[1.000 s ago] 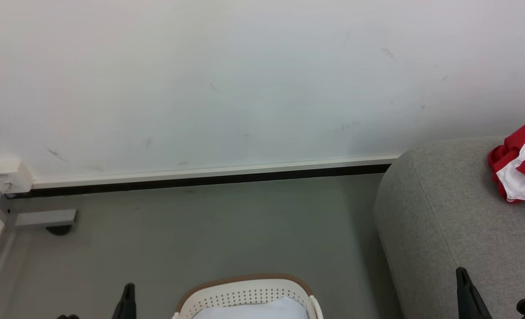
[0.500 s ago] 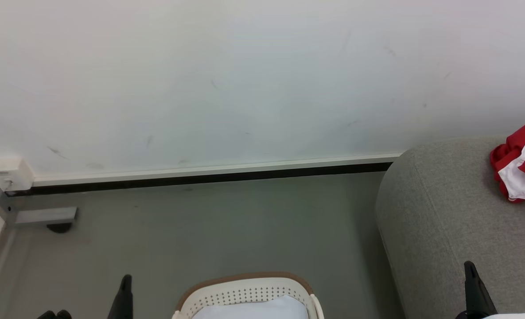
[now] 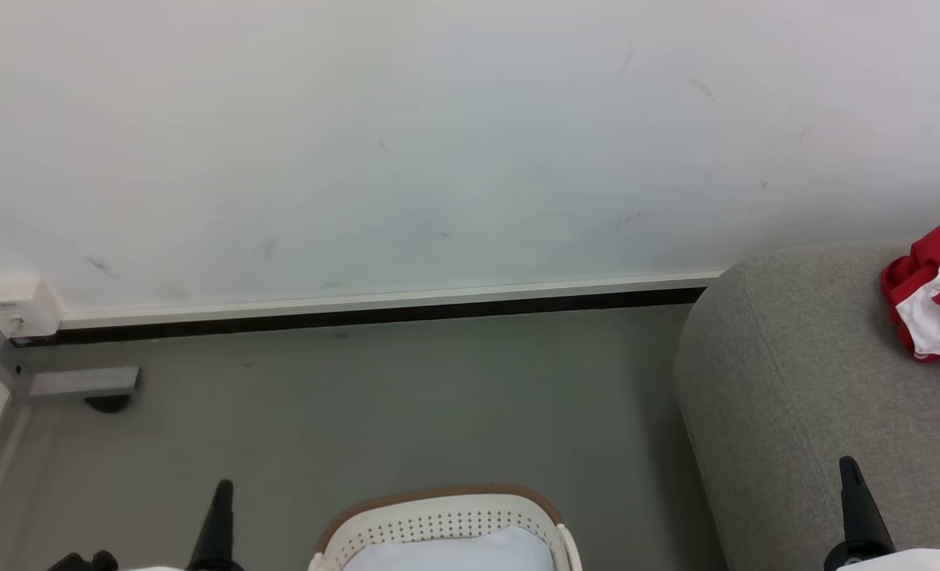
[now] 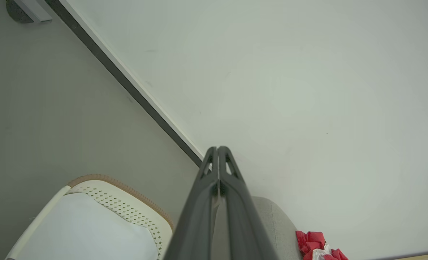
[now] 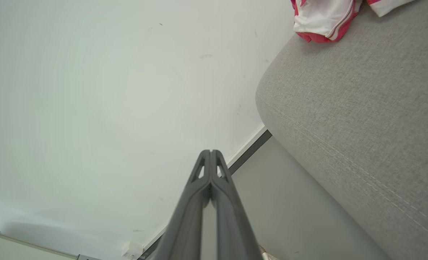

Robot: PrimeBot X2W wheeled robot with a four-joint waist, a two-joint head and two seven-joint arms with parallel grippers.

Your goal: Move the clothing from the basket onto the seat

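Note:
Red and white clothing (image 3: 938, 297) lies bunched on the light-grey seat (image 3: 803, 381) at the right edge of the head view; the same clothing (image 5: 324, 18) shows at the top of the right wrist view, and the clothing (image 4: 316, 247) at the bottom of the left wrist view. The white basket (image 3: 438, 527) with its tan rim stands on the floor at bottom centre, showing pale lining and no red fabric. My left gripper (image 3: 221, 496) is left of the basket, shut and empty (image 4: 218, 148). My right gripper (image 3: 849, 472) is over the seat's front, shut and empty (image 5: 211, 151).
A white wall with a dark baseboard (image 3: 358, 317) runs behind the grey-green floor (image 3: 398, 404). A white wall socket box (image 3: 17, 313) and a grey metal foot (image 3: 81, 385) sit at the far left corner.
Both grippers have risen a little in the head view, and pale forearms now show at the bottom corners. The whole picture has shifted slightly, so the camera moved. The clothing stayed on the seat.

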